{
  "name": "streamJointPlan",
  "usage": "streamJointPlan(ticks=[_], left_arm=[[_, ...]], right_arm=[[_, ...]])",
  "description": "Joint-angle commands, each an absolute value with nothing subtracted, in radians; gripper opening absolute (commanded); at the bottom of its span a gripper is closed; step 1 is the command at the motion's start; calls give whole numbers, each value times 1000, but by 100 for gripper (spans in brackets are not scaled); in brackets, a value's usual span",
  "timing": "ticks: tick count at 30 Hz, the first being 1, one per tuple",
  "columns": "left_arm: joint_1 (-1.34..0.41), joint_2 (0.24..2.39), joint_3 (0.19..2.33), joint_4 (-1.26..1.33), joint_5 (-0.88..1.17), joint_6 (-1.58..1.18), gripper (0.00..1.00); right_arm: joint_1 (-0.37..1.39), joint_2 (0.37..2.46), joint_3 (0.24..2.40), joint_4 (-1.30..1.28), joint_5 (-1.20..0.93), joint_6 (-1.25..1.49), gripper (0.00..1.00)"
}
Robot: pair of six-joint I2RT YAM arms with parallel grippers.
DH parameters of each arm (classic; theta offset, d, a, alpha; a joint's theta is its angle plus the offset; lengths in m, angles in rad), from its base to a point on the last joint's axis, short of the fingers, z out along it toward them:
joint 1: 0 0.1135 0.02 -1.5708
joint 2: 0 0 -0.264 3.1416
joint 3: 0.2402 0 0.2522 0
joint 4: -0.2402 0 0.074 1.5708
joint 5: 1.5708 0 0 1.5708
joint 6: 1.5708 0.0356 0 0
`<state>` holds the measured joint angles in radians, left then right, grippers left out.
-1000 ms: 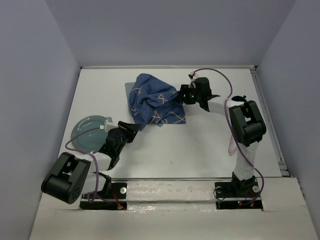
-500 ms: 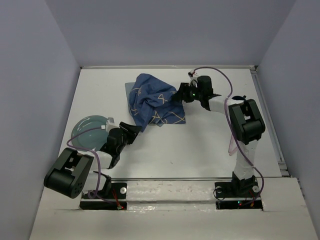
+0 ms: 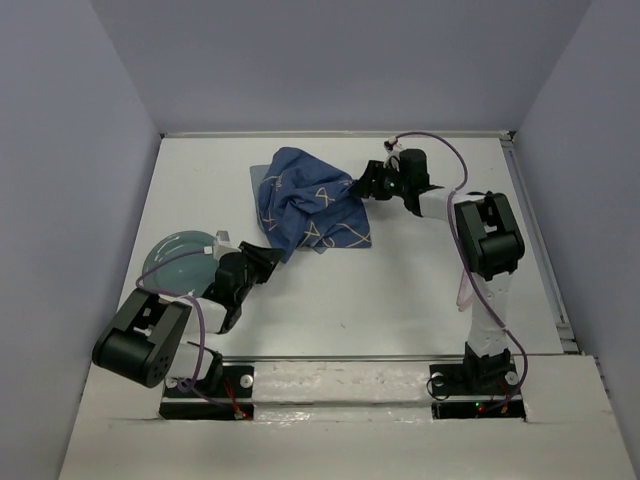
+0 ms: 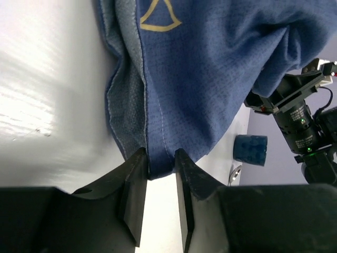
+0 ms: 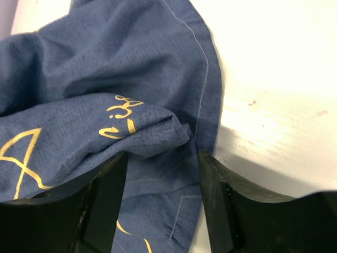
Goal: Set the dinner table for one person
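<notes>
Cloth (image 4: 210, 79) hem pinched between fingers (image 4: 134, 195) of left gripper (image 4: 160, 153).

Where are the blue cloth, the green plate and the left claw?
blue cloth (image 3: 310, 205): top view, middle of the crumpled fabric.
green plate (image 3: 168, 265): top view, bare left part.
left gripper (image 4: 160, 156): left wrist view, between its fingertips.

You've got a woven blue cloth (image 4: 210, 79) with a fine rough weave, the dinner table (image 3: 400, 290) is smooth matt white, the plate (image 3: 172, 262) looks glossy
</notes>
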<state>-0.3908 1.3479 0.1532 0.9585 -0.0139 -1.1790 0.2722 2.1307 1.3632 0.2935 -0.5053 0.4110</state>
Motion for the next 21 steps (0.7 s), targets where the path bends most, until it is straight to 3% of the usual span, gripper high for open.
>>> streamJointPlan(ticks=[1, 3, 6, 7, 8, 9, 10, 11, 17, 21], left_arm=[[-385, 1338, 189, 1032, -23, -1170, 34], [-383, 1332, 187, 1031, -25, -1164, 29], [-373, 1325, 184, 1026, -17, -1158, 20], [-370, 1324, 183, 1026, -12, -1157, 18], [-365, 1322, 181, 1026, -6, -1155, 16], [-351, 1318, 184, 1028, 6, -1147, 5], [-342, 1312, 187, 1028, 32, -1143, 5], [-331, 1298, 190, 1022, 41, -1131, 0], [-152, 1261, 320, 994, 167, -1118, 0], [-68, 1252, 497, 922, 163, -1097, 0]], right_arm=[[275, 2160, 1451, 341, -547, 426, 64], [275, 2187, 1476, 339, -615, 428, 61], [275, 2204, 1494, 347, -635, 442, 42], [275, 2206, 1496, 348, -634, 443, 33], [275, 2206, 1497, 348, -632, 445, 18], [275, 2195, 1491, 350, -618, 442, 4], [275, 2183, 1483, 354, -600, 442, 0], [275, 2168, 1459, 359, -556, 436, 0], [264, 2020, 1454, 345, -373, 382, 0], [230, 1973, 1587, 254, -292, 328, 0]])
